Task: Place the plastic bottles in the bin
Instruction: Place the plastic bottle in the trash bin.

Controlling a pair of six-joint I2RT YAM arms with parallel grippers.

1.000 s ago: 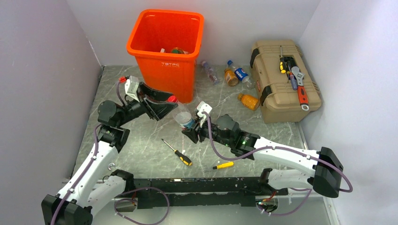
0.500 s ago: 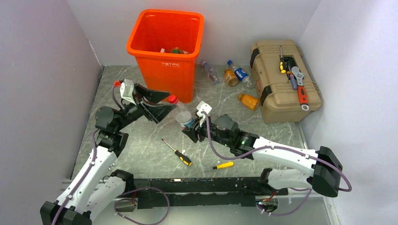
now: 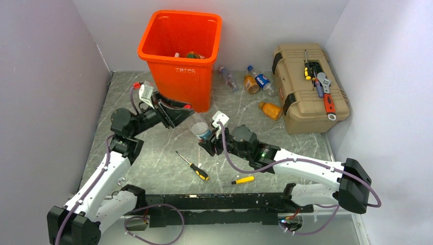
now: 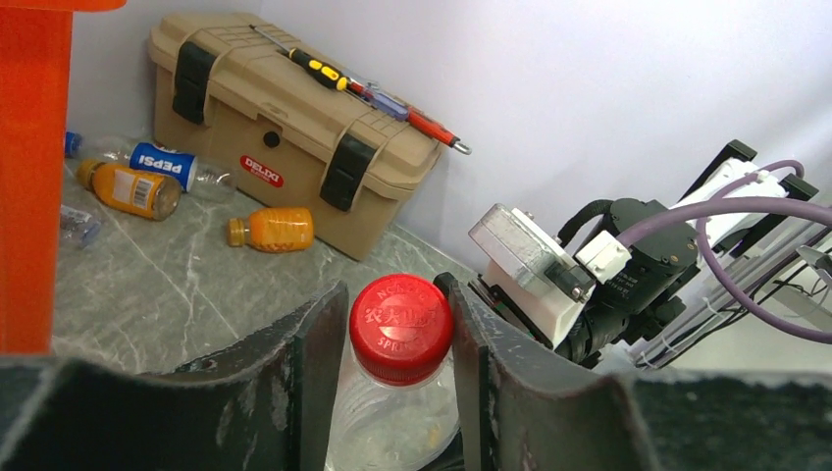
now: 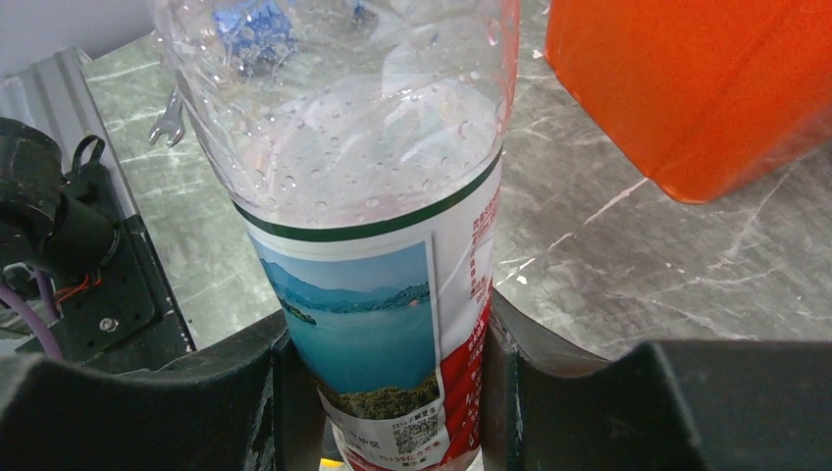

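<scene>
A clear plastic bottle [image 3: 199, 125] with a red cap [image 4: 400, 327] and a blue-and-red label [image 5: 373, 324] is held off the table between both arms, just in front of the orange bin [image 3: 178, 76]. My left gripper [image 3: 187, 109] [image 4: 390, 299] is closing on the cap, one finger at each side of it. On the bottle's labelled lower body my right gripper [image 3: 208, 142] [image 5: 390, 329] is shut. Several other bottles lie at the back: a clear one [image 3: 226, 77], an orange one [image 3: 250, 83], a Pepsi one [image 3: 264, 81] and another orange one [image 3: 269, 109]. Some bottles show inside the bin.
A tan toolbox [image 3: 306, 97] with tools on its lid stands at the back right. Two yellow-handled screwdrivers [image 3: 193, 166] [image 3: 243, 179] lie on the marble table near the arm bases. Grey walls close in both sides and the back.
Half a second ago my left gripper stood wider open, drawn back a little to the left. It has moved back in and is closing on the cap. The right arm and bottle held still.
</scene>
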